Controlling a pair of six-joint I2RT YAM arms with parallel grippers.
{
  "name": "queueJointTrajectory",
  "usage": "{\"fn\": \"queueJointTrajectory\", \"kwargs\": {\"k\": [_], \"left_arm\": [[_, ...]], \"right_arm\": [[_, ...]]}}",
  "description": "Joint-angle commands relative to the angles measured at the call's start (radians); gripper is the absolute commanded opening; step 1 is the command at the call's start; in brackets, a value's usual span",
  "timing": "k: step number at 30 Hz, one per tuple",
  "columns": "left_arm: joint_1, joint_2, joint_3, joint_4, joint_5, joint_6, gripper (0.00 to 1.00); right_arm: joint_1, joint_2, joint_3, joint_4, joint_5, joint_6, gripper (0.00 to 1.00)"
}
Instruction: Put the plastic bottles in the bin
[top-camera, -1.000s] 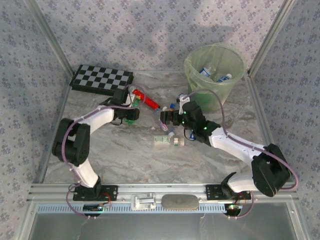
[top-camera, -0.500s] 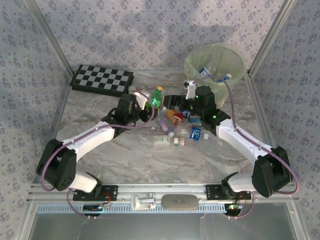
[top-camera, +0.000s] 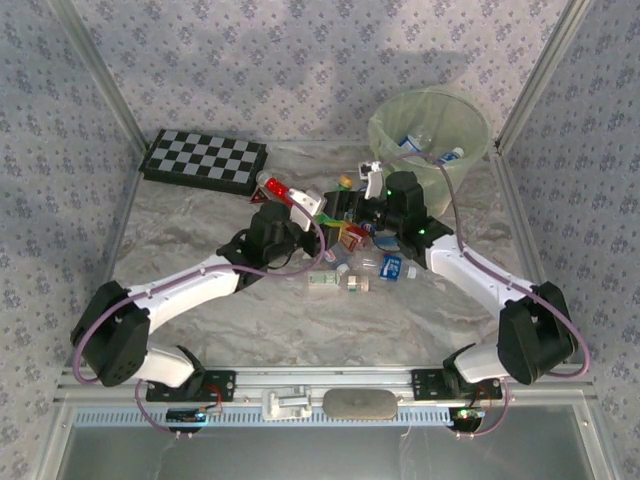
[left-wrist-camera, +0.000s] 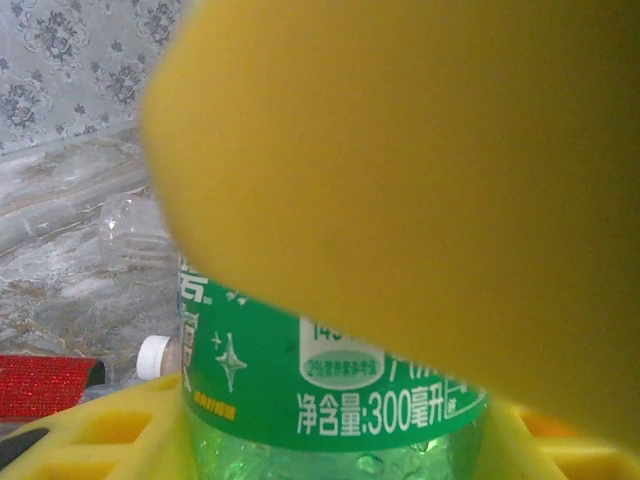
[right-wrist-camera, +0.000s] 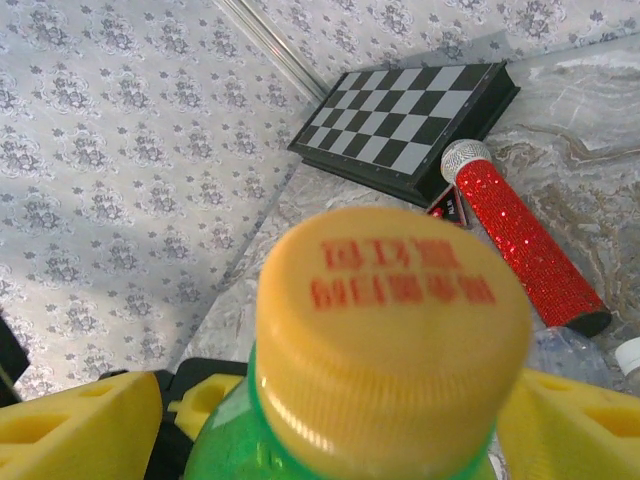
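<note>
My left gripper (left-wrist-camera: 330, 390) is clamped on the labelled middle of a green plastic bottle (left-wrist-camera: 250, 370) with a yellow screw cap. It holds the bottle near the round pale green translucent bin (top-camera: 475, 165), on the bin's checkerboard side, not yet over the rim. A second ago this hand was back by the flat black-and-white checkerboard (right-wrist-camera: 410, 130); it has since brought the bottle closer to the bin. My right gripper (right-wrist-camera: 330, 430) hung wide open over the loose bottles then. It has now swung in, and its yellow fingers (right-wrist-camera: 80, 420) flank the bottle just under the cap and are narrowing. I cannot tell whether they grip yet. I read this as a handover to the arm nearer the bin. Clear blue-labelled bottles (top-camera: 392, 266) lie just in front of the bin, and a few are already inside it.
</note>
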Motion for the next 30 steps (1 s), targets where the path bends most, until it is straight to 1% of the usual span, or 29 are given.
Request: {"fn": "queueJointTrajectory", "kwargs": {"k": [1, 9, 11, 13, 15, 17, 18, 22, 27, 30], "left_arm": [[-0.012, -0.028, -0.006, 0.061, -0.037, 0.023, 0.53], [-0.019, -0.030, -0.003, 0.058, -0.054, 0.029, 0.55], [-0.018, -0.032, -0.005, 0.057, -0.060, 0.027, 0.60], [-0.019, -0.036, -0.008, 0.057, -0.066, 0.022, 0.67], [-0.018, -0.046, -0.014, 0.061, -0.078, 0.017, 0.78], [-0.018, -0.060, -0.022, 0.064, -0.099, 0.012, 0.85], [-0.019, -0.071, -0.027, 0.067, -0.115, 0.010, 0.87], [-0.019, -0.110, -0.045, 0.060, -0.177, 0.010, 0.90], [-0.008, -0.138, -0.071, 0.033, -0.294, -0.018, 1.00], [0.020, -0.145, -0.096, 0.034, -0.294, -0.060, 1.00]], "right_arm": [[0.006, 0.015, -0.013, 0.042, -0.033, 0.032, 0.81], [0.007, 0.027, -0.022, 0.069, -0.051, 0.052, 0.64], [0.006, 0.029, -0.021, 0.070, -0.054, 0.052, 0.62], [0.004, 0.029, -0.020, 0.070, -0.054, 0.050, 0.60], [-0.003, 0.025, -0.017, 0.062, -0.056, 0.043, 0.60], [-0.012, 0.016, -0.009, 0.037, -0.049, 0.030, 0.59], [-0.019, 0.009, -0.001, 0.017, -0.042, 0.031, 0.59], [-0.053, -0.029, 0.045, -0.087, -0.011, -0.077, 0.60], [-0.096, -0.081, 0.159, -0.256, 0.050, -0.228, 0.60], [-0.125, -0.113, 0.246, -0.323, 0.094, -0.309, 0.60]]}}
